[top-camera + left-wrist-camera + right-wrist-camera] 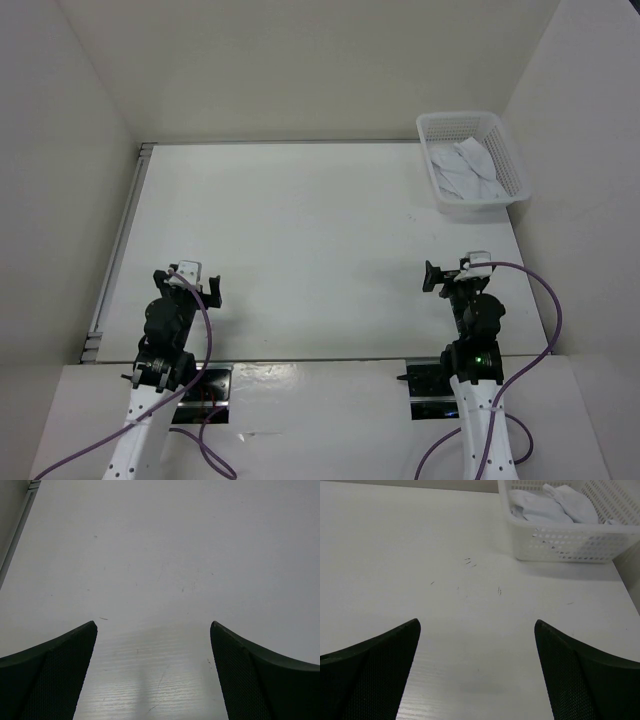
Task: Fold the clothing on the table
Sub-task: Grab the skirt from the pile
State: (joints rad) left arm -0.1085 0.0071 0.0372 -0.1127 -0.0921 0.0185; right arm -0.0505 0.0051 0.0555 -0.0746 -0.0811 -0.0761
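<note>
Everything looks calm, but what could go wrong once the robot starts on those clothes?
1. The clothing lies crumpled in the mesh basket at the far right corner, so the right arm must reach far; its open, empty jaws might catch the basket wall and drag it.
2. The fabric looks bunched, perhaps several pieces, so more than one may lift out.
3. White fabric on the white table may be hard to see.
</note>
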